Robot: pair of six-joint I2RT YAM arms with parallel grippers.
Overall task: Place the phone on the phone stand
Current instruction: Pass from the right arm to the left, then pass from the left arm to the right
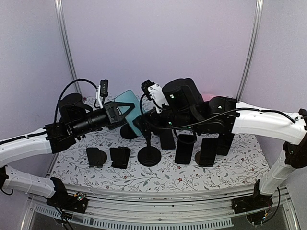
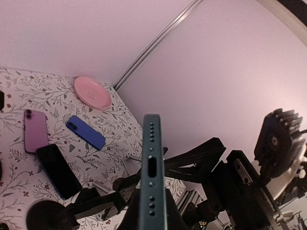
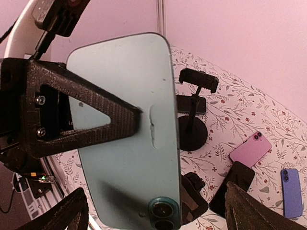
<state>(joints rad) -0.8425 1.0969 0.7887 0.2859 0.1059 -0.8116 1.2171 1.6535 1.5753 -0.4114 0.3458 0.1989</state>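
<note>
The left gripper is clamped on the teal phone, one black triangular finger pressed flat against its back. The phone is held in the air over the front part of the floral table, left of the middle, its port edge toward the left wrist camera. The right gripper is spread wide, its fingers standing clear on either side of the phone's camera end. The black phone stand stands mid-table, below and near the phone.
</note>
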